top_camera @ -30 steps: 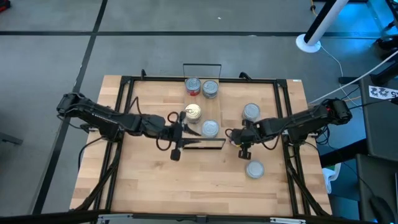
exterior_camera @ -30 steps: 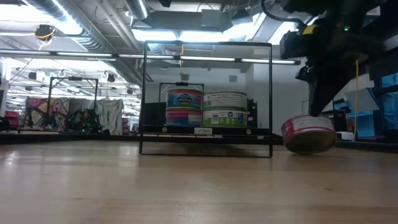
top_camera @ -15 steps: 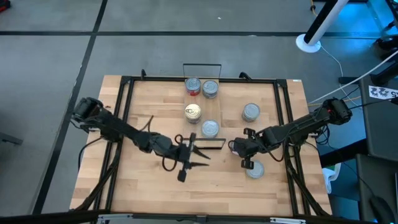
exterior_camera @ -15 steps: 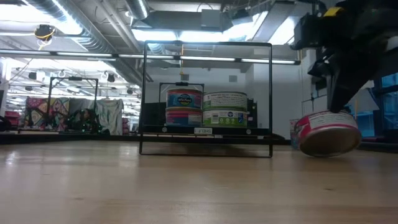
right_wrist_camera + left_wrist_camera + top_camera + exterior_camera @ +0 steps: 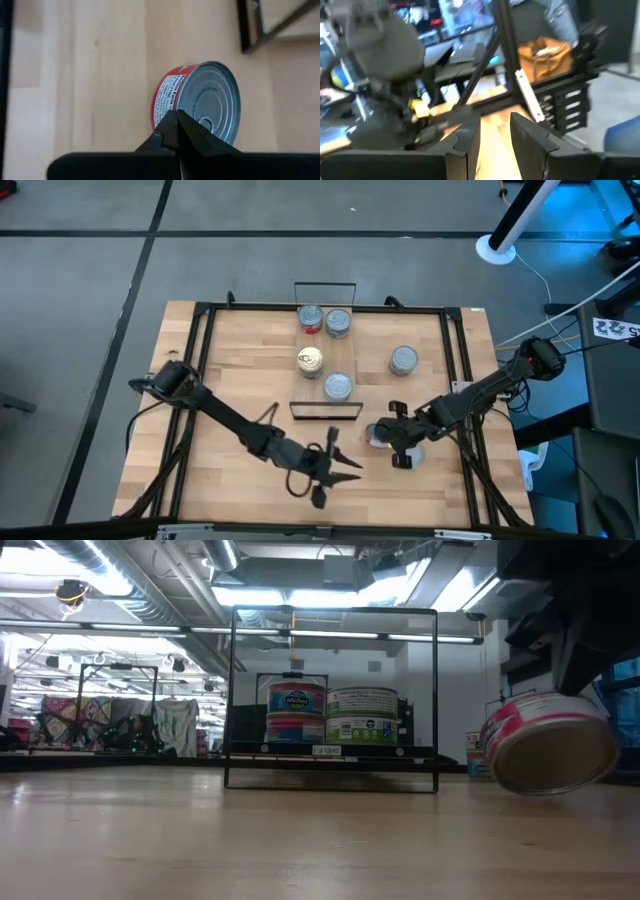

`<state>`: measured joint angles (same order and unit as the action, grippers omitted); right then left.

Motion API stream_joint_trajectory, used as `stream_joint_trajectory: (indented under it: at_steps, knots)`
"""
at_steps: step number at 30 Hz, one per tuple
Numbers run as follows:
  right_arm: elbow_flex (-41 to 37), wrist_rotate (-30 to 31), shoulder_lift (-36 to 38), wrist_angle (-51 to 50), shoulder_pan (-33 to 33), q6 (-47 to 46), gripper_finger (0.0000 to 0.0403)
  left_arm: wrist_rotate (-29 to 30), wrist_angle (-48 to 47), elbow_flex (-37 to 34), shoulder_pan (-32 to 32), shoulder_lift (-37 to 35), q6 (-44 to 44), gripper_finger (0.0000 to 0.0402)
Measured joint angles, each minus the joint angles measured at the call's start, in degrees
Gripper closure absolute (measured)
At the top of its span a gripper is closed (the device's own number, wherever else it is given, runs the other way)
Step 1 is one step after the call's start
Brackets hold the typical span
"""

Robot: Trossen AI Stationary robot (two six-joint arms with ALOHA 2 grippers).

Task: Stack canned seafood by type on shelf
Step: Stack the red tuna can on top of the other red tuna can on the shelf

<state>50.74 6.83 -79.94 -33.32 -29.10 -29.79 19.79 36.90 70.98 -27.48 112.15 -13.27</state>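
The shelf (image 5: 326, 345) is a narrow wood board between two black wire frames. Several tins stand on it, among them a gold-topped one (image 5: 311, 360) and a silver one (image 5: 338, 387). The low view shows its blue-and-red tins (image 5: 296, 712) and green tins (image 5: 362, 715). My right gripper (image 5: 394, 443) is shut on a red-labelled tin (image 5: 378, 436) near and right of the shelf. My left gripper (image 5: 338, 466) is open and holds nothing, near the table's near edge. My right gripper (image 5: 176, 116) pinches the red tin's top rim (image 5: 181, 111) at the fingertips, where the silver lid meets the label. The fingers come from above, slanting. The tin (image 5: 548, 745) hangs tilted below them and looks just clear of the tabletop.
A silver-topped tin (image 5: 404, 360) stands on the table right of the shelf. Another tin (image 5: 412, 453) lies partly hidden under my right gripper. Black frame rails (image 5: 200, 360) run along the table's left and right sides. Bare wood lies left of the shelf.
My left gripper has drawn back from the shelf's near end toward the table's near edge and somewhat right, staying open. My right gripper has carried the tilted red tin toward the near edge; the tin shows larger in the low view.
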Motion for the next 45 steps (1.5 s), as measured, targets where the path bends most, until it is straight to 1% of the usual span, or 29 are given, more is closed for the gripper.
stream_joint_trajectory:
  at_steps: [5, 7, 9, 13, 18, 22, 27, 32, 45]
  knots:
    - [0.0, 0.0, 0.0, 0.9, -2.2, 0.0, 0.0403, 6.3, -5.5, 5.7, -0.3, 5.2, 2.7, 0.0297]
    - [0.0, 0.0, 0.0, 0.9, -2.8, 0.0, 0.0403, 7.1, -7.2, 7.6, 0.2, 6.9, 4.8, 0.0285]
    - [0.0, 0.0, 0.0, 0.9, -3.0, 0.0, 0.0403, 7.4, -9.4, 9.2, 0.8, 8.4, 7.4, 0.0266]
    - [0.0, 0.1, 0.0, 0.9, -2.8, 0.0, 0.0403, 7.3, -12.0, 11.5, 1.8, 11.0, 11.5, 0.0215]
    - [0.0, 0.1, 0.0, 1.2, -2.8, 0.0, 0.0403, 7.3, -12.6, 12.1, 2.8, 12.5, 10.6, 0.0160]
    - [0.0, 0.0, 0.0, 2.3, -2.8, 0.0, 0.0403, 7.4, -13.3, 12.1, 3.7, 13.2, 10.1, 0.0134]
    - [0.0, 0.0, 0.0, 3.0, -2.8, 0.0, 0.0403, 7.6, -15.7, 12.1, 4.2, 13.2, 4.9, 0.0126]
    - [0.0, 0.0, 0.0, 3.4, -2.8, 0.0, 0.0403, 7.6, -15.4, 12.1, 4.3, 13.3, 1.3, 0.0125]
    - [0.0, 0.1, 0.0, 5.8, -2.8, -1.5, 0.0403, 7.7, -18.5, 12.0, 4.1, 13.3, -3.6, 0.0125]
